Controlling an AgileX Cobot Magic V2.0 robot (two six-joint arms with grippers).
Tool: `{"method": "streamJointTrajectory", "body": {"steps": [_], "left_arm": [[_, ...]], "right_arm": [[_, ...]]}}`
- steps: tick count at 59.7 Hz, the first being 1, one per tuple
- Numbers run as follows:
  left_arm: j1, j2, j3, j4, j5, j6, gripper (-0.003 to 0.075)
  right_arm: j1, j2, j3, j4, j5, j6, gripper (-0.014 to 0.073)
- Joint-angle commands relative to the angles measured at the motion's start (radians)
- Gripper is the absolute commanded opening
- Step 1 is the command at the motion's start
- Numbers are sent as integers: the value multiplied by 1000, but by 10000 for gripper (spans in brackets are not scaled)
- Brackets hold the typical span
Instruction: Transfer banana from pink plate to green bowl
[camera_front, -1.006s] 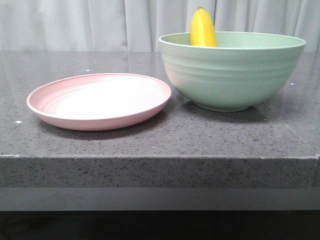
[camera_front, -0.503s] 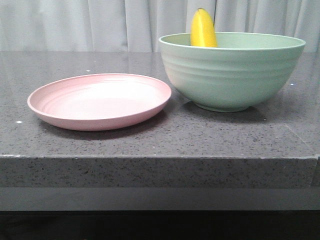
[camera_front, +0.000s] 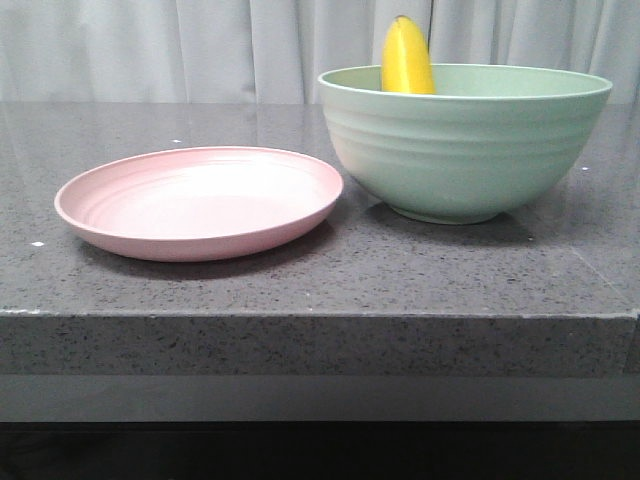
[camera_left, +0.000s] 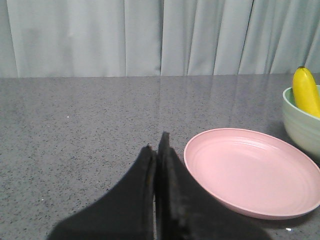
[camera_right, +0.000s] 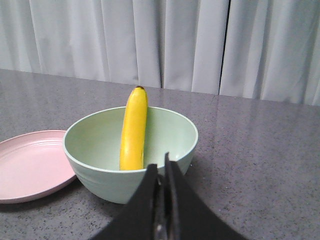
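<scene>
Right gripper (camera_right: 161, 172) jaws pressed together, empty. Just beyond them: green bowl (camera_right: 172, 145), banana (camera_right: 133, 131) inside, propped steeply against the far wall, dark tip above the rim. Left gripper (camera_left: 156, 152) jaws likewise closed on nothing; pink plate (camera_left: 252, 172) just beside, bare. Transfer looks finished; nothing left but parking the arms. Banana glossy yellow, plump, gently curved.

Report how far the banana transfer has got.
Done: the banana stands inside the green bowl, leaning on its wall, and the pink plate is bare. In hand: nothing; the left gripper and right gripper are shut and empty. Nothing looks left.
</scene>
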Motion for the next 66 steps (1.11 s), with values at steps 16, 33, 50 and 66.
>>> {"method": "streamJointTrajectory", "body": {"steps": [16,33,50,66], "left_arm": [[62,-107,49,-3,-84,-2,-20],[126,-150,220,13,-143,-2,-20],[126,-150,370,11,-313,-2,-20],[126,-150,370,-6,-325,-2,-20]], "right_arm": [[-4,12,-22,11,-68,-6,-87],[-4,13,-22,11,-67,-6,-87],[-4,13,-22,11,-67,-6,-87],[-4,13,-21,11,-68,-6,-87]]}}
